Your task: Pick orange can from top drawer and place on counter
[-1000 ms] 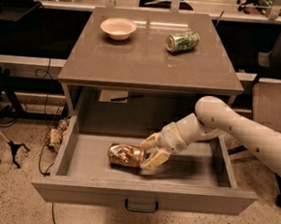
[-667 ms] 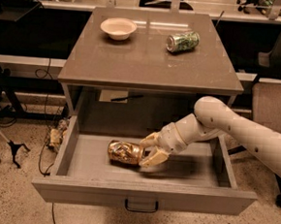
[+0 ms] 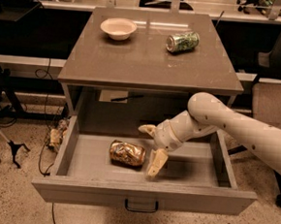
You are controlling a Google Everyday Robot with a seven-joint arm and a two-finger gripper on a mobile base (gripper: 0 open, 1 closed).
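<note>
The orange can (image 3: 126, 153), dented and shiny, lies on its side on the floor of the open top drawer (image 3: 84, 151). My gripper (image 3: 147, 151) is inside the drawer just right of the can. It is open, with one finger (image 3: 148, 129) behind the can's right end and the other (image 3: 157, 163) in front of it. The can's right end sits at the mouth of the fingers and I cannot tell whether they touch it. The counter (image 3: 135, 60) is the glossy grey-brown top above the drawer.
A white bowl (image 3: 118, 28) and a green-and-silver can (image 3: 182, 41) lying on its side sit on the counter's far part. The drawer's front panel has a dark handle (image 3: 141, 206). A chair (image 3: 272, 102) stands at the right, with cables and stand legs on the floor at the left.
The fingers have spread wider and the gripper has shifted slightly, still at the can's right end. The can stays in the same place on the drawer floor.
</note>
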